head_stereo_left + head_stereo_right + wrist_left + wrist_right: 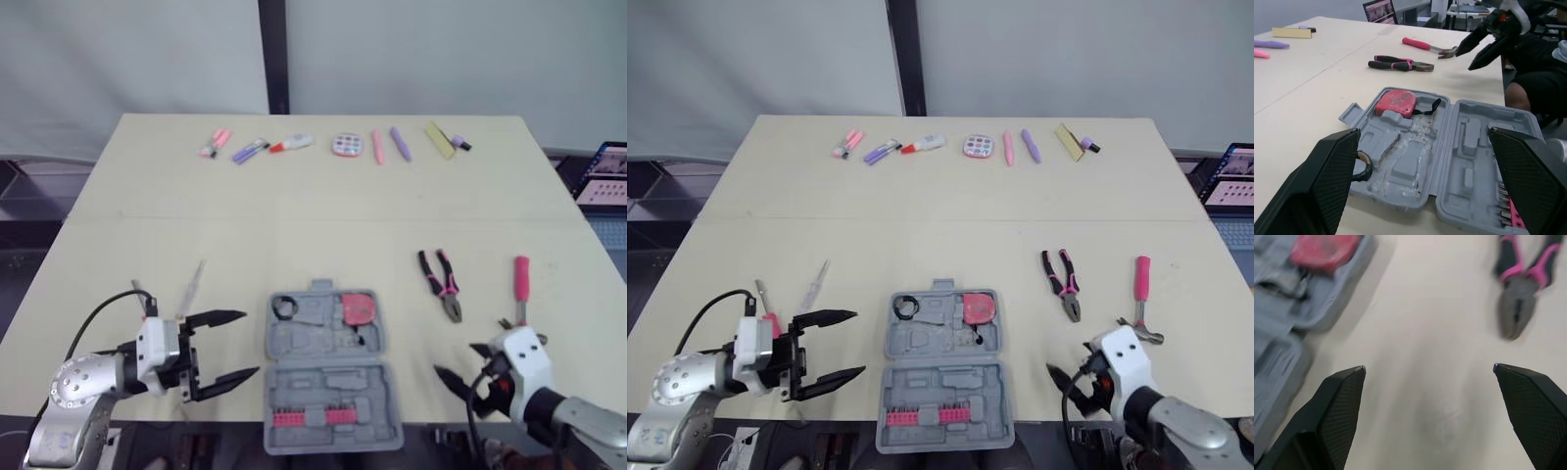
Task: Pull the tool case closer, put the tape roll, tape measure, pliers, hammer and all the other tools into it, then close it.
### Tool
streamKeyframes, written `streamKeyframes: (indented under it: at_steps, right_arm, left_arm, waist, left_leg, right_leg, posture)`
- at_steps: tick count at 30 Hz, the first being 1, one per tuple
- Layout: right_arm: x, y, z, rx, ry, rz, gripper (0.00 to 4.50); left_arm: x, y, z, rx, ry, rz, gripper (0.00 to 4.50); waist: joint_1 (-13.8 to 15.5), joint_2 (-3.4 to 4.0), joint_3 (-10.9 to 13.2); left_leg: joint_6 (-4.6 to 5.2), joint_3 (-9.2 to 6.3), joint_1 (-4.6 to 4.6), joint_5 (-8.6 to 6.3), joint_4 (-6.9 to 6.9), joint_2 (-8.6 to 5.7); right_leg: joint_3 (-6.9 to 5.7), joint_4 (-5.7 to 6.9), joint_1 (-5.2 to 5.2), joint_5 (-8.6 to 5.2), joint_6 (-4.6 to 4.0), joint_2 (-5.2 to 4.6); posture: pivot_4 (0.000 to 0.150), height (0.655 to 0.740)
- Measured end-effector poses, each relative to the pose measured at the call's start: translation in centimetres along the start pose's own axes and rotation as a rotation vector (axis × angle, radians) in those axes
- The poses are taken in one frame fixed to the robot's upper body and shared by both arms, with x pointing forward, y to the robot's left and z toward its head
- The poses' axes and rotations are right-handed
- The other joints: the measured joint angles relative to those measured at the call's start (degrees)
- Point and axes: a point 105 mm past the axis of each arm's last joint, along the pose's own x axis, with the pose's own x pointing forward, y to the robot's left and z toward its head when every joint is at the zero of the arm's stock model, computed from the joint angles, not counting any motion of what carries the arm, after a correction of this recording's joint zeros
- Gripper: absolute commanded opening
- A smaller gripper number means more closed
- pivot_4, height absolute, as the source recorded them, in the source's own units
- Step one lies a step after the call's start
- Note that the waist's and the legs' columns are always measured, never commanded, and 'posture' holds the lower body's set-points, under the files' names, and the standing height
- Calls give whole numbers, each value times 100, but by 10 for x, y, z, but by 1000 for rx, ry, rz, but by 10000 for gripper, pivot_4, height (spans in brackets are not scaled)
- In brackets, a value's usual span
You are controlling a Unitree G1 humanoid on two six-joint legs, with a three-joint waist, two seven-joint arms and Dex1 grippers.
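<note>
left pincer: left gripper [248, 343] hovers just left of the grey moulded plastic tool case [323, 384], fingers spread wide and holding nothing.
loose tools: a slim clear-handled screwdriver [192, 286] and a second thin tool [140, 292] lie left of the case, not yet packed.
case: it lies open and flat at the near table edge, so the pull looks done; the lid half with pink bits is the nearer half.
tape roll: the small black tape roll [284, 306] sits in the case's far-left pocket.
tape measure: the pink square tape measure [359, 307] sits in the case's far-right pocket.
pliers: the pink-and-black-handled pliers [441, 284] lie on the table right of the case, nose toward the robot and handles slightly splayed.
right pincer: right gripper [455, 359] is off the case's near-right corner, released and empty.
hammer: the pink-handled hammer [520, 284] lies further right of the case than the pliers.
step, judged: the pliers are probably next, for the right gripper.
how: come down over both handles just behind the pivot, fingers straddling them, and squeeze them together so the nose cannot swing.
placing: carry low, line the pliers up with their recess, release only once seated.
risk: pinching one handle alone could twist the pliers out.
</note>
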Motion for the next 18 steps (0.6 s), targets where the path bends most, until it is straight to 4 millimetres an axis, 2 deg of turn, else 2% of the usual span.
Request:
streamKeyframes:
  at_steps: [4,8,12,15,18]
  right_arm:
    - [17,-14,15,46,-35,-86,44339]
    - [40,-29,21,102,-22,-146,44339]
    - [54,-40,25,136,-12,-181,44339]
    - [63,-41,24,146,12,-181,44339]
    - [71,-44,15,164,53,-185,44339]
  left_arm:
    - [7,8,5,18,-12,-4,45000]
    - [13,10,5,15,-15,-6,45000]
    - [14,11,5,10,-11,7,45000]
    - [15,12,5,7,-8,14,45000]
    - [15,12,5,4,-3,25,45000]
  waist:
    - [2,0,0]
    - [-15,3,2]
    - [-10,7,4]
    - [-11,8,4]
    - [-5,8,4]
  left_leg:
    - [0,-1,11,0,-3,-3]
    - [0,1,16,0,-6,-6]
    - [0,1,16,0,-7,-7]
    - [0,1,17,0,-6,-9]
    - [1,0,17,0,-6,-11]
  right_leg:
    - [13,29,-5,0,0,0]
    - [18,34,-8,0,0,-2]
    - [19,48,-14,0,0,-2]
    - [20,51,-14,0,0,-4]
    - [21,53,-14,0,0,-6]
  posture:
    - [1500,7336]
    - [1500,7336]
    - [1500,7336]
    - [1500,7336]
    - [1500,7336]
